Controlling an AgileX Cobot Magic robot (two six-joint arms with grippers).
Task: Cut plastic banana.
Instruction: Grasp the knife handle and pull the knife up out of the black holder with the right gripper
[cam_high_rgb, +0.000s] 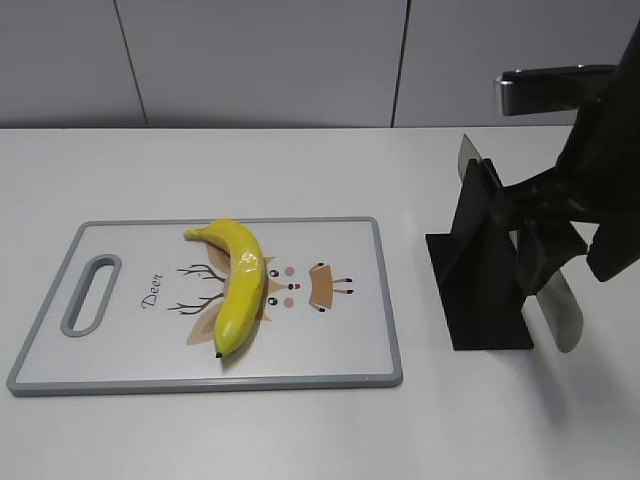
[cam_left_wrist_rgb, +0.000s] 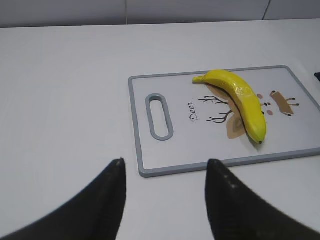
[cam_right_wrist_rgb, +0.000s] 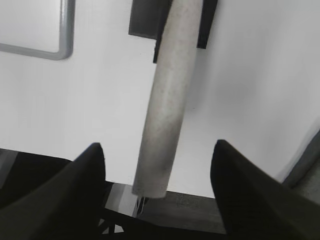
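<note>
**Plastic banana whole on the cutting board, both grippers apart from it**

The plastic banana (cam_high_rgb: 238, 283) lies flat on the cutting board (cam_high_rgb: 120, 365), curving from a dark tip near the board's far edge down to another dark tip close to the near edge. It covers part of a printed deer cartoon (cam_high_rgb: 300, 287), with the word "Deer" beside it. Its skin is glossy yellow, and it appears to be in one piece. The left wrist view shows the same banana (cam_left_wrist_rgb: 240, 97) on the board (cam_left_wrist_rgb: 137, 125), to the right of the slot handle (cam_left_wrist_rgb: 159, 115).

The board is white with a grey rim, its slot handle (cam_high_rgb: 90, 293) at the left end, and it rests on a white table (cam_high_rgb: 250, 160).

To the right of the board, well apart from the banana, stands a black knife stand (cam_high_rgb: 478, 265). A knife sits in it, its grey handle (cam_right_wrist_rgb: 167, 95) running up between the fingers of the right gripper (cam_right_wrist_rgb: 157, 165). The fingers stand wide on either side of the handle and do not touch it. In the exterior view the right arm (cam_high_rgb: 600, 190) hangs over the stand.

The left gripper (cam_left_wrist_rgb: 165, 175) hovers above bare table just before the board's near-left corner, its fingers spread wide, holding nothing.
</note>
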